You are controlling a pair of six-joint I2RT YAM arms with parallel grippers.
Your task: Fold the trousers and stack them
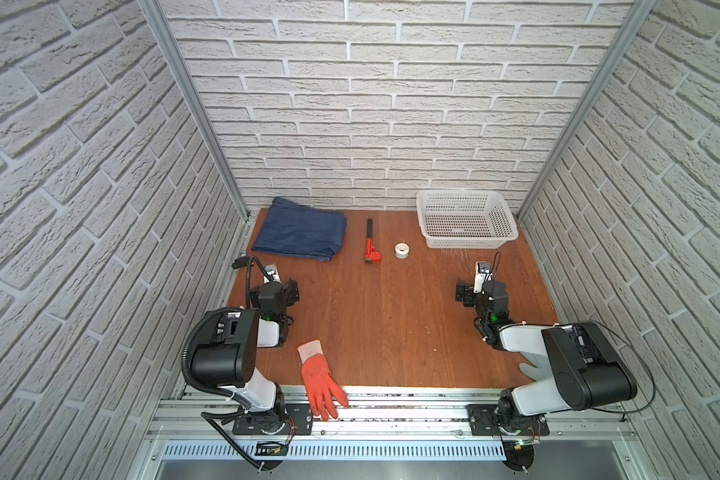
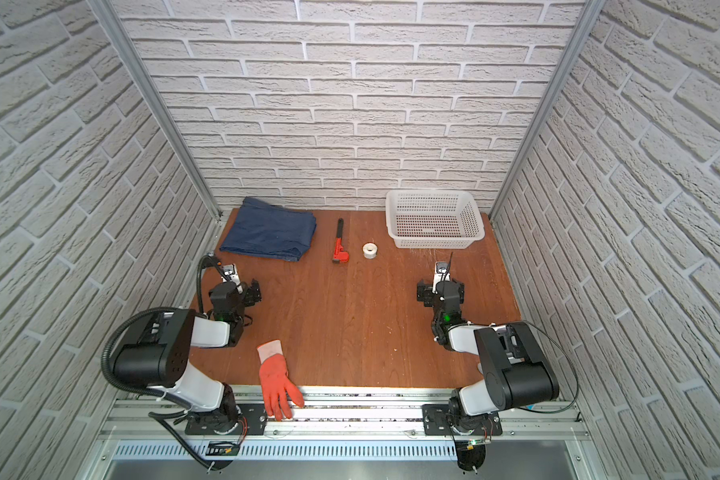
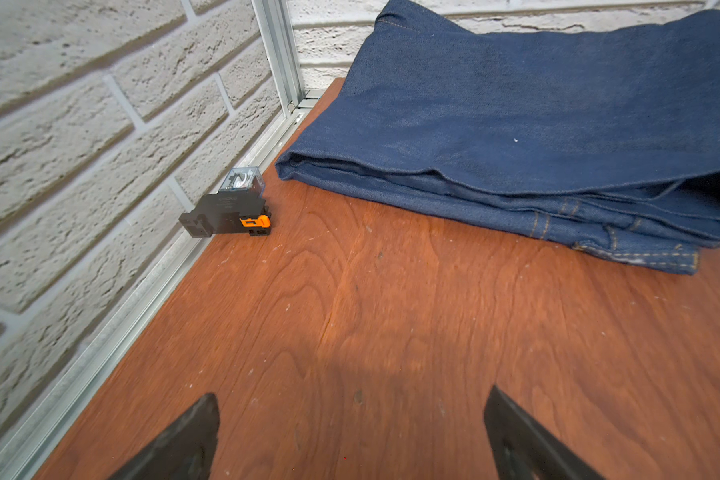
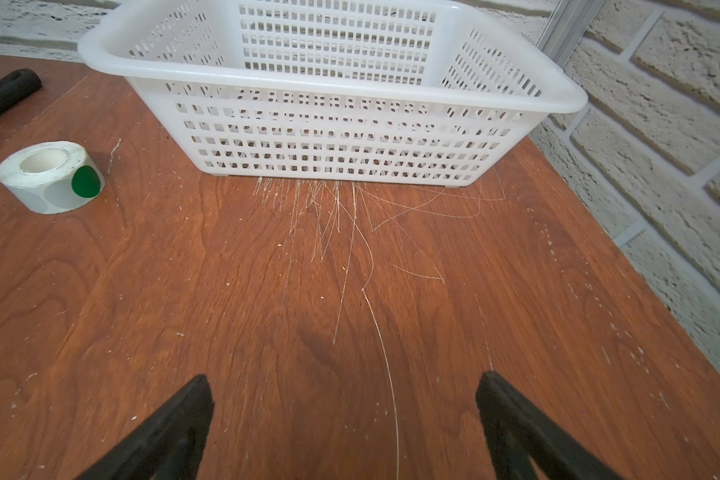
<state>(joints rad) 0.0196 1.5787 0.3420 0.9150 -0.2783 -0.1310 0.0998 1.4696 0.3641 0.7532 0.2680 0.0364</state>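
Your left tool (image 3: 350, 409) is released, jaws wide over bare bench (image 3: 391, 332), grasping nothing. Your right tool (image 4: 346, 386) is equally slack and faces the basket (image 4: 329, 137).

The trousers (image 1: 300, 232) lie just ahead of the left tool in the bench's far left corner, folded into a flat, roughly square bundle. Its near edge faces that tool, with layers and stitched waistband showing. The left arm is much nearer; the right would have to cross the middle.

You cannot count the layers. The left wrist view cuts off part of the bundle, and the right arm hides most of a grey glove (image 1: 531, 370).
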